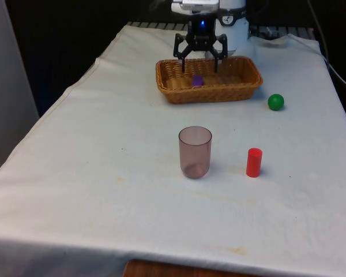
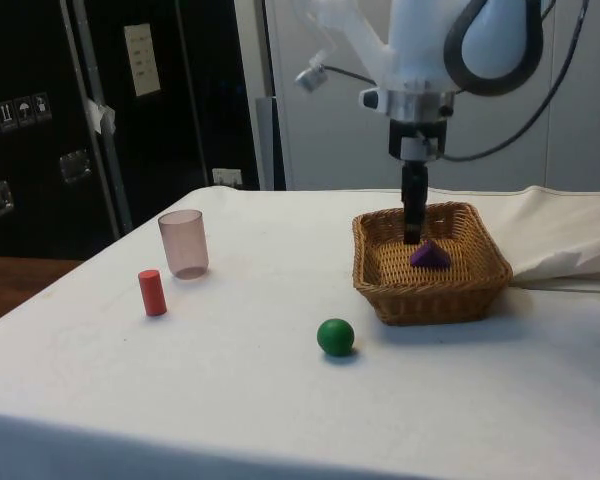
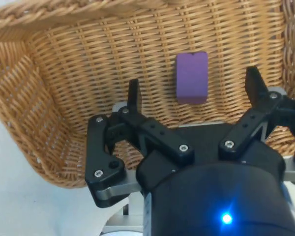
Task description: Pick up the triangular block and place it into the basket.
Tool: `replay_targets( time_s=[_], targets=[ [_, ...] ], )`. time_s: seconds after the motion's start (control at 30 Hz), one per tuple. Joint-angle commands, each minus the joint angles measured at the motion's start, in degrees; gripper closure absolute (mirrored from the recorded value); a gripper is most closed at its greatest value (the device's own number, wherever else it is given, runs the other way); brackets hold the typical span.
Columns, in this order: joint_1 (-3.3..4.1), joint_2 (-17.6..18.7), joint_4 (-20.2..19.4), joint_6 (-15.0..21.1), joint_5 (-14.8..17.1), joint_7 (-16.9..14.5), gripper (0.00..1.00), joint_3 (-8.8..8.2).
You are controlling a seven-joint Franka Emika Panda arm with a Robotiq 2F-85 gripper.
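- My black two-finger gripper (image 1: 200, 62) hangs over the woven wicker basket (image 1: 242, 91) at the table's far end, fingers spread wide, holding nothing.
- The purple triangular block (image 1: 197, 81) lies on the basket floor directly beneath the fingers, apart from both; in the wrist view it (image 3: 191, 77) sits between the two fingertips.
- On the white cloth nearer me I see a translucent pinkish plastic cup (image 1: 195, 152) standing upright, with a red cylinder (image 1: 254, 162) upright to the front view's right of it.
- A green ball (image 1: 275, 102) rests just beside the basket, at the front view's right.
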Motion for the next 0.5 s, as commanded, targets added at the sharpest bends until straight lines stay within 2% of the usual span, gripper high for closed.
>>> replay_targets(
  time_s=[0.0, 0.13, 0.2, 0.23, 0.27, 0.47],
  targets=[
    [-0.23, -0.63, 0.69, -1.38, -0.52, 0.23, 0.00, 0.06],
    [0.06, -3.32, 1.83, -4.58, 0.11, -0.17, 0.00, -0.06],
    [0.17, -3.90, 2.35, -5.44, 0.34, -0.29, 0.00, -0.11],
    [0.00, -3.78, 2.23, -5.10, 0.00, -0.06, 0.00, -0.06],
    [0.23, -4.18, 2.69, -5.96, 0.46, -0.29, 0.00, -0.11],
    [0.52, -5.21, 5.33, -8.65, 0.97, -0.34, 0.00, 0.00]
  ],
)
